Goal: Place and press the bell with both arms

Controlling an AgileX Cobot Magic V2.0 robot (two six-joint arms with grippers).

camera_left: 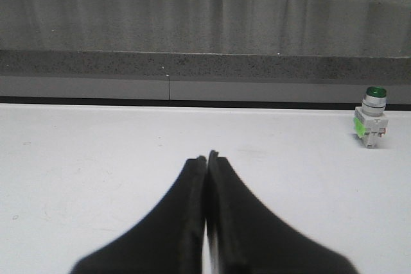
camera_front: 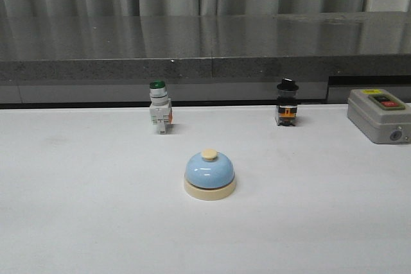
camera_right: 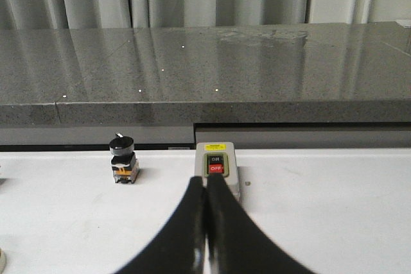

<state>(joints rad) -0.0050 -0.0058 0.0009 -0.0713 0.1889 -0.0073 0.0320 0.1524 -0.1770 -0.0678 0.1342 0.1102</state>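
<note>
Table: white table (camera_front: 77, 222) spans the whole foreground; a grey stone ledge (camera_front: 192, 49) and curtains stand behind it.
Control box: grey box (camera_front: 379, 115) with on/off buttons sits at the table's right edge, well apart from the bell.
Left gripper: left gripper (camera_left: 207, 158) is seen only in the left wrist view; its fingers are pressed together, holding nothing, well above the table.
Right gripper: right gripper (camera_right: 205, 181) is seen only in the right wrist view; its fingers are likewise closed and empty, pointing toward the control box (camera_right: 217, 170).
Bell: light-blue bell (camera_front: 210, 174) stands upright near the middle of the table, in front of and between the two switches, touched by nothing.
Green switch: green-capped switch (camera_front: 160, 108) stands toward the rear, left of centre.
Black switch: black-capped switch (camera_front: 287, 103) stands toward the rear, right of centre.
Progress: judged from the bell's position, it may already sit where it belongs, though that cannot be confirmed; no arm is near it, so pressing appears still to be done.
View differences: only the front view shows the whole bell; neither arm appears in it. The left wrist view adds the green-capped switch (camera_left: 372, 118) off to one side. The right wrist view adds the black-capped switch (camera_right: 123, 160) and a legible red OFF button.
</note>
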